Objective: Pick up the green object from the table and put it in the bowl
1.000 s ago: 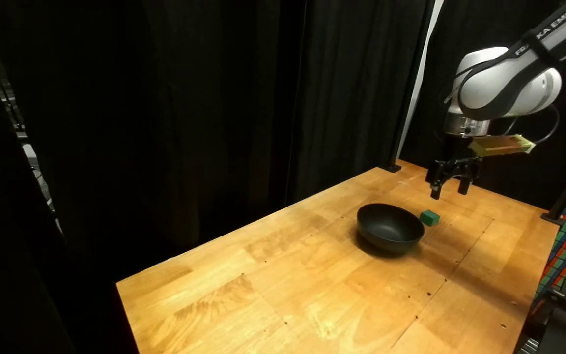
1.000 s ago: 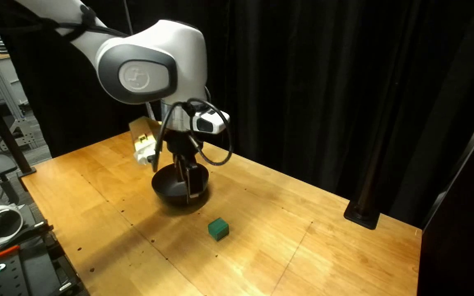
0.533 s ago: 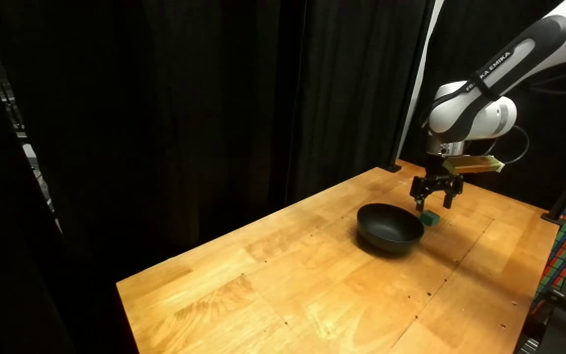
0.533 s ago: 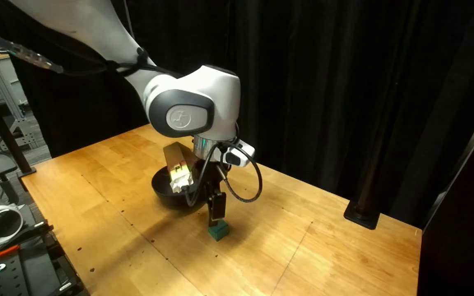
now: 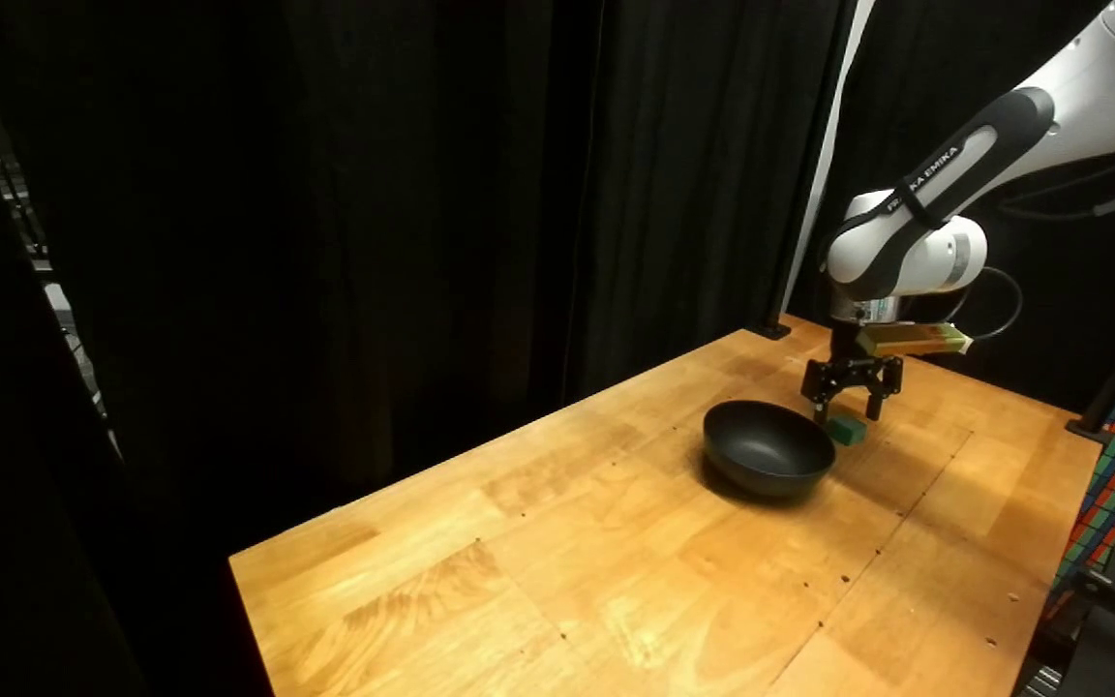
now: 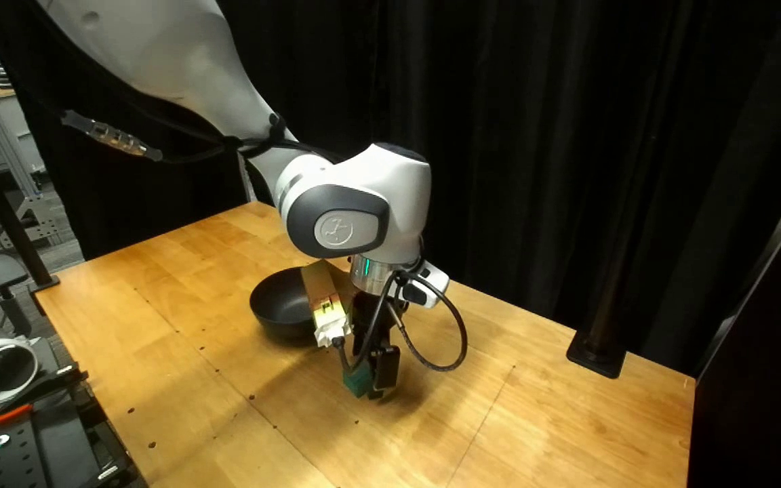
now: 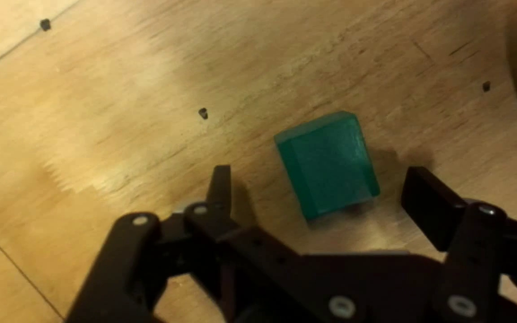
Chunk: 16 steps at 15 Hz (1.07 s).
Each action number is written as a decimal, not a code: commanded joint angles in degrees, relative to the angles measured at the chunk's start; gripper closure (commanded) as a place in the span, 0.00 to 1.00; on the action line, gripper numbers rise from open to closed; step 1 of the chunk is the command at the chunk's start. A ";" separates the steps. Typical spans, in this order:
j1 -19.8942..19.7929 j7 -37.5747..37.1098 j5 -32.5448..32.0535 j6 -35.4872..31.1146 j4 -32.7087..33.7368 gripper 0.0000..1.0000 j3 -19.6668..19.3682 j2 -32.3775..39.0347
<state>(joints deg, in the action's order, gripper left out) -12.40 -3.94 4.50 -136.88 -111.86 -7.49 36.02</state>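
- Black curtain [image 5: 441,194], backdrop. Hangs beyond the bowl [image 5: 768,451] in both exterior views.
- Surface [image 5: 557,571], one, light-brown planked wood. Spreads on every side of the bowl and carries it, together with the piece to be moved.
- Robot arm [image 6: 363,203], one, white with dark grey trim. Reaches out over the surface, its wrist end pointing down near the bowl.
- Bowl, one, black, round, low. Stands upright. Intended receptacle; delivery outstanding, since the green block [image 7: 330,163] is not in it.
- Hand [image 7: 319,190], one, black, two-fingered. Placed beside the bowl, low over the surface. Jaws parted — its fingers [image 7: 429,206] stand one to either side of the block, with bare wood showing in both gaps in the wrist view. Nothing gripped. Whether the fingertips meet the wood cannot be told.
- Green block, one, smallest piece. Rests on the surface near the bowl, apart from it, turned a little askew to the fingers and touching neither in the wrist view. Progress, by judgement: the reach looks all but done, perhaps wanting a slight further lowering or shift for a deeper hold. Left to do: close on the block, lift it, bring it across the bowl's rim and let go — the greater part of the job.
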 commanded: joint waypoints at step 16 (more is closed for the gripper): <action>-0.59 -0.58 20.37 12.78 -4.11 0.83 4.82 -14.24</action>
<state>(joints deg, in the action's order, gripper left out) -13.16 -4.35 20.48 -127.19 -112.71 -4.25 26.03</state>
